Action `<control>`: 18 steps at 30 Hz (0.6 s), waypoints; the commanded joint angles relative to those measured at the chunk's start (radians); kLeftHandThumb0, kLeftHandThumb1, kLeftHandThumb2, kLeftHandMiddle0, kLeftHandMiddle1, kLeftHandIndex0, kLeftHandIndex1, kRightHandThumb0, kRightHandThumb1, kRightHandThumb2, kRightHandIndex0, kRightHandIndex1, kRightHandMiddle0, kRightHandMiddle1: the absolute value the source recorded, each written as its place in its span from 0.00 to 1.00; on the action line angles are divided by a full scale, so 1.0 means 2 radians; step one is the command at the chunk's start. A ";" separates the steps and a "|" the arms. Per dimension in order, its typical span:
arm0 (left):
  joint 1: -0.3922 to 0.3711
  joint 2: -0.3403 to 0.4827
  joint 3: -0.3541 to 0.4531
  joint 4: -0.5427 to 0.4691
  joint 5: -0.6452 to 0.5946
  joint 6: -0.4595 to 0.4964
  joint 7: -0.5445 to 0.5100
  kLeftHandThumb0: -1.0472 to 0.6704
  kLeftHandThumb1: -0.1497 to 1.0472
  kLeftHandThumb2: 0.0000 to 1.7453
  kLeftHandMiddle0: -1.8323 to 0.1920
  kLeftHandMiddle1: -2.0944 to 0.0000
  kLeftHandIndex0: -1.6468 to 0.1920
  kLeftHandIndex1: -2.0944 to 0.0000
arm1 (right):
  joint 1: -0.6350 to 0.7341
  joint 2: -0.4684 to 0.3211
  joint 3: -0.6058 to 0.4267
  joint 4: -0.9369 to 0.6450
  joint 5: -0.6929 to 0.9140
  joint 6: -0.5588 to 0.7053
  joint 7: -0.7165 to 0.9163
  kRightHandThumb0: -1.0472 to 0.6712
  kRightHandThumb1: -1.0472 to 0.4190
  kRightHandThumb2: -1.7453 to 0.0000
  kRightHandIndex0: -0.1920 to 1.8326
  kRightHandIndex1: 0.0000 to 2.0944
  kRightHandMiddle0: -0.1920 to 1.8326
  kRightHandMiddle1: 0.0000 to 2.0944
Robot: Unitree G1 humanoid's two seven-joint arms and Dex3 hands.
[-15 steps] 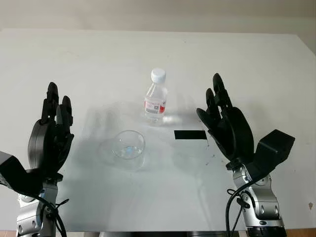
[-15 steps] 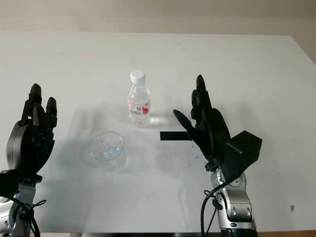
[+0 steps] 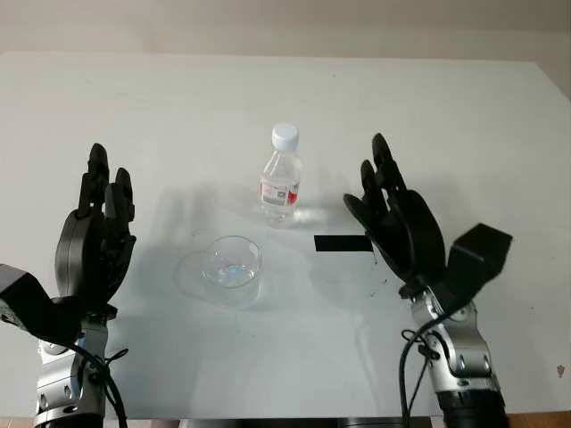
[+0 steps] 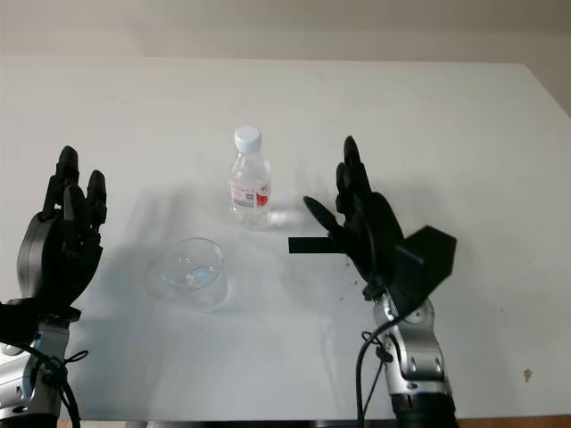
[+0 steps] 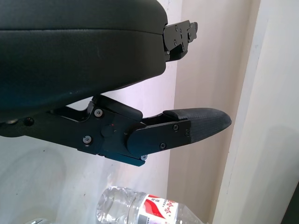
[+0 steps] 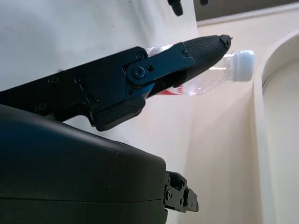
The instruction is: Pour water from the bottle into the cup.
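Left eye view places the bottle point(image 3: 281, 176) upright near the worktop point(image 3: 464, 116) centre, white cap still on, with the clear cup point(image 3: 232, 261) just in front of it and slightly toward my left side, the two standing apart. I judge the bottle light, thin-walled and smooth, so it will dent under a hard squeeze; I would take it around the labelled mid-body, below the cap. A black strip point(image 3: 343, 242) lies flat beside the cup. My right hand point(image 3: 399, 223) hovers open near the bottle, holding nothing. My left hand point(image 3: 95, 239) is raised open, well apart from the cup.
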 commanded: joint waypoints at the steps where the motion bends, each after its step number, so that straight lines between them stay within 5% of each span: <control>1: -0.007 0.004 0.003 0.001 0.000 -0.007 -0.003 0.17 1.00 0.32 0.99 0.97 1.00 0.99 | -0.036 -0.004 0.006 0.022 -0.005 -0.006 0.009 0.05 0.06 0.98 0.00 0.00 0.00 0.00; 7: -0.019 0.002 0.006 0.006 -0.002 -0.007 0.004 0.17 1.00 0.30 0.99 0.97 1.00 0.98 | -0.116 0.008 0.028 0.117 -0.039 -0.044 0.010 0.03 0.09 0.98 0.00 0.00 0.00 0.00; 18: -0.033 0.003 0.006 0.011 0.001 -0.003 0.013 0.17 1.00 0.31 1.00 0.98 1.00 1.00 | -0.152 0.025 0.040 0.226 -0.054 -0.118 0.030 0.02 0.09 0.97 0.00 0.00 0.00 0.00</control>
